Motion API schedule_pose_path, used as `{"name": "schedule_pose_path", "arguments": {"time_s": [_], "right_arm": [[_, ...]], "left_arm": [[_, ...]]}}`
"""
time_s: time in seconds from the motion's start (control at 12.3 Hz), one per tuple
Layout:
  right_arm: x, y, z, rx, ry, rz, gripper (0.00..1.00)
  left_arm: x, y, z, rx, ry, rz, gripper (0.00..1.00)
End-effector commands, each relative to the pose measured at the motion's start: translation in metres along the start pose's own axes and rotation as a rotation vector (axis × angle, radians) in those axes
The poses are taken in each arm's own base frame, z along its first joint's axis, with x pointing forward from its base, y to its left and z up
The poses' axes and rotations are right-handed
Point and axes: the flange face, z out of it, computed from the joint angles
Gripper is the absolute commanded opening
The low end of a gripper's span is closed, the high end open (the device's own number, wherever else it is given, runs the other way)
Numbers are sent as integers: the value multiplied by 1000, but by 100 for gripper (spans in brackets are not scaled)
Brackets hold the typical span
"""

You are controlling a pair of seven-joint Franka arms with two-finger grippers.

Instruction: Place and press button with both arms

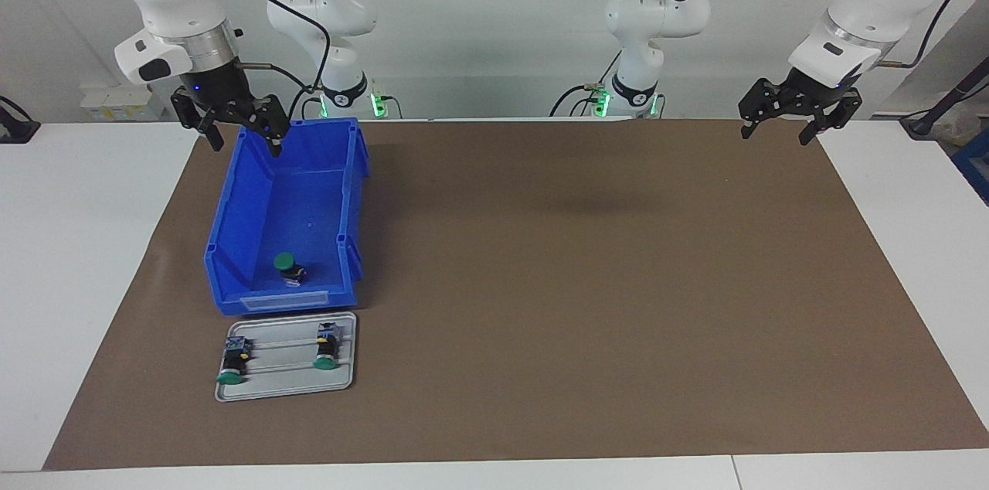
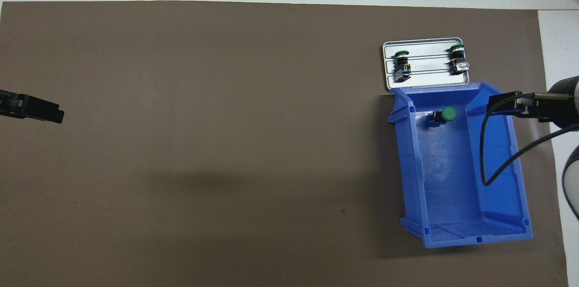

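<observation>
Button point(image 1: 287, 266) lies in blue bin point(image 1: 232, 243), farthest end from robots. Right gripper point(image 1: 241, 136) hangs spread wide, empty, over bin's near rim. Left gripper point(image 1: 779, 132) waits open, empty, over mat point(image 1: 587, 281) corner.

Four white jointed arms with black joint bands and looping black cables. Black two-finger grippers: left gripper point(image 1: 780, 128), right gripper point(image 1: 243, 138). Green lights at bases.

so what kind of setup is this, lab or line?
Most likely a robotics lab bench: four white arms at a table under a brown mat, with a blue bin and a metal tray of green push-buttons laid out like a test task.
</observation>
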Motion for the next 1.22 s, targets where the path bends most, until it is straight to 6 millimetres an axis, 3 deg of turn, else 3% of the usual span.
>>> {"name": "schedule_pose_path", "arguments": {"time_s": [0.0, 0.33, 0.49, 0.57, 0.73, 1.14], "right_arm": [[9, 11, -16, 37, -22, -8, 100], [62, 37, -48, 32, -61, -12, 100], [74, 42, -37, 26, -110, -15, 100], [76, 48, -35, 25, -116, -7, 100], [72, 38, -24, 37, -137, -22, 100], [66, 26, -21, 42, -151, -40, 100]], "left_arm": [[-10, -2, -1, 18, 2, -3, 100], [-10, -2, -1, 18, 2, -3, 100], [-10, -2, -1, 18, 2, -3, 100], [-10, -2, -1, 18, 2, -3, 100], [-10, -2, -1, 18, 2, -3, 100], [-10, -2, -1, 18, 2, -3, 100]]}}
